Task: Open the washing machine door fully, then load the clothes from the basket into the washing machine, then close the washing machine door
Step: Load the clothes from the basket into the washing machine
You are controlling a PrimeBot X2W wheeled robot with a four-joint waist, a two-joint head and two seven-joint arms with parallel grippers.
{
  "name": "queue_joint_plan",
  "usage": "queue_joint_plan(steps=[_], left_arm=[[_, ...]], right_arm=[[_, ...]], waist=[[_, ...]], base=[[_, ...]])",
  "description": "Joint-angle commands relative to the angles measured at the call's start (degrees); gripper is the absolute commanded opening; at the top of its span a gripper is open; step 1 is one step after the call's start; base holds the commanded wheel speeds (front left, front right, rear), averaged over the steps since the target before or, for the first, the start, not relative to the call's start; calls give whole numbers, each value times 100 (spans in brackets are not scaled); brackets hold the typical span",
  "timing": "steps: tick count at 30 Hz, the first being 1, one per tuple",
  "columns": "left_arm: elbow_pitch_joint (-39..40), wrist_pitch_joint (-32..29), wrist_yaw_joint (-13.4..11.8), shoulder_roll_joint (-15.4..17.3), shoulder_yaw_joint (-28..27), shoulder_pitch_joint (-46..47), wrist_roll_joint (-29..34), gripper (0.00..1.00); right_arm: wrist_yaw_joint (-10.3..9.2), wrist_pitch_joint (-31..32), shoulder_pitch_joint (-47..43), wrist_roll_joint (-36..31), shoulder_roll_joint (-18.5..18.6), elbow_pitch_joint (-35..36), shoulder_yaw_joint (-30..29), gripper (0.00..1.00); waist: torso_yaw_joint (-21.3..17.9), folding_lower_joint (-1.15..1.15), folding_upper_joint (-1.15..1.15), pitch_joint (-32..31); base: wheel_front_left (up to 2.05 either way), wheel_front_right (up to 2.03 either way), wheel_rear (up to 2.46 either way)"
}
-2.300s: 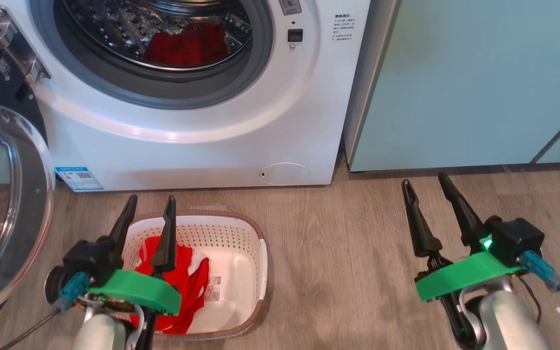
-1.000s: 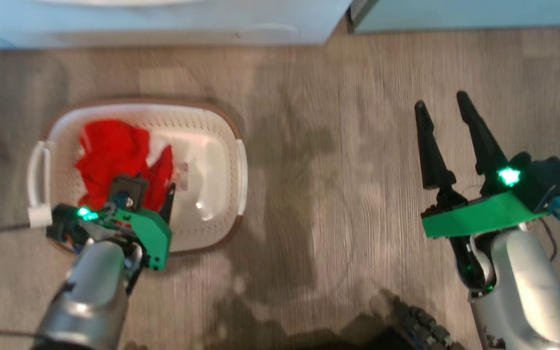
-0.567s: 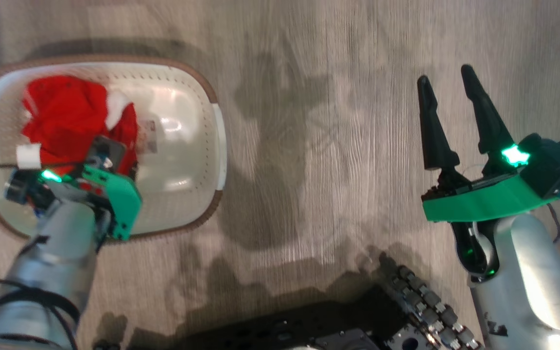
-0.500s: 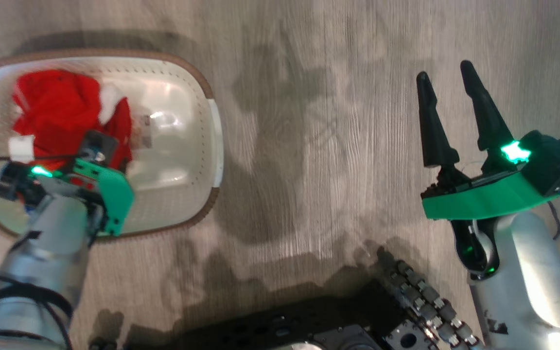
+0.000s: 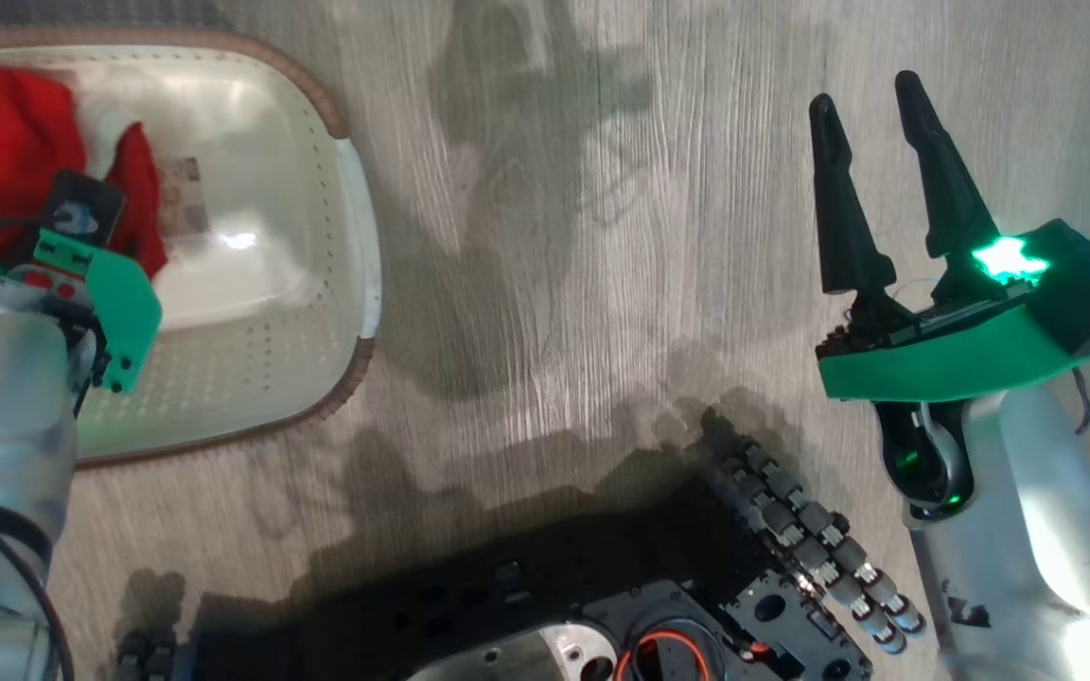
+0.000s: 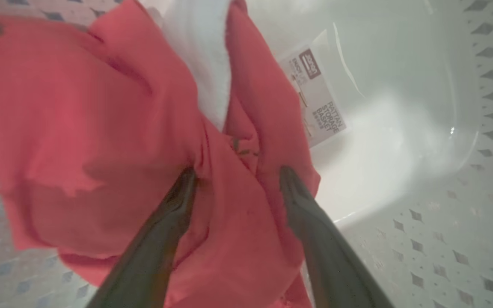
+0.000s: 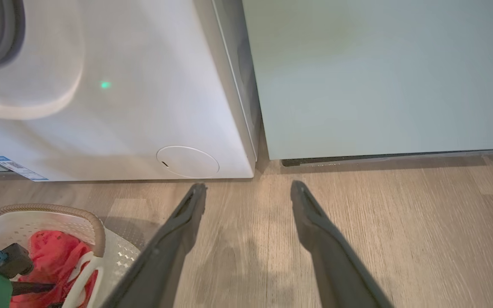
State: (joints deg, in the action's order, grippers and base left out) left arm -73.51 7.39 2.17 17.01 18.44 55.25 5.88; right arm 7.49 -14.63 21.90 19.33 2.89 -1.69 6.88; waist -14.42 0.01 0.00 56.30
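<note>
**Left gripper** (image 6: 236, 170): lowered into the basket (image 5: 357, 248). Its two fingers are fully spread, with the tips pressed into the clothes (image 6: 101, 128). A ridge of red fabric is bunched between them but not yet pinched.

**Clothes:** one crumpled red heap with a white trim band (image 6: 203, 64), lying on the basket's bottom toward one end. Its edge reaches the label sticker (image 6: 317, 102) there.

**Handling, in my judgement:** light, limp, thin cloth that will drape and trail when lifted.
- It is not fragile.
- It may slip from narrow fingers if only one layer is caught.
- The best hold is the raised fold between the tips, taken deep so several layers are gripped.

**Right gripper** (image 5: 864, 87): wide and empty, over bare floor (image 5: 554, 284) well apart from the basket.

**Washing machine** (image 7: 122, 107): stands beyond the basket.
</note>
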Motion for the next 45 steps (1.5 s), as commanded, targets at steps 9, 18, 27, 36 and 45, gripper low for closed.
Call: queue_joint_plan(steps=[9, 18, 27, 36, 45], left_arm=[[-36, -588, -171, 308, 221, 151, 187, 100], [-42, -911, -193, 166, 359, 331, 167, 100], [-44, -1088, -31, 75, 405, 321, 23, 0], [-44, -937, -108, 56, 375, 210, -161, 0], [-45, -605, -200, -74, 292, -265, -425, 0]], right_arm=[[0, -37, -301, 58, -2, 223, 105, 100], [0, -37, -335, -66, -2, 306, 123, 100], [0, -37, -306, -160, -2, 322, 119, 100], [0, -37, -107, -203, -2, 248, 109, 100], [0, -37, -63, -249, -2, 63, 105, 100]], waist=[[-31, -1, 0, 270], [66, -1, 0, 341], [155, -1, 0, 308], [169, -1, 0, 55], [257, -1, 0, -848]], base=[[0, 0, 0], [0, 0, 0], [0, 0, 0], [0, 0, 0], [0, 0, 0]])
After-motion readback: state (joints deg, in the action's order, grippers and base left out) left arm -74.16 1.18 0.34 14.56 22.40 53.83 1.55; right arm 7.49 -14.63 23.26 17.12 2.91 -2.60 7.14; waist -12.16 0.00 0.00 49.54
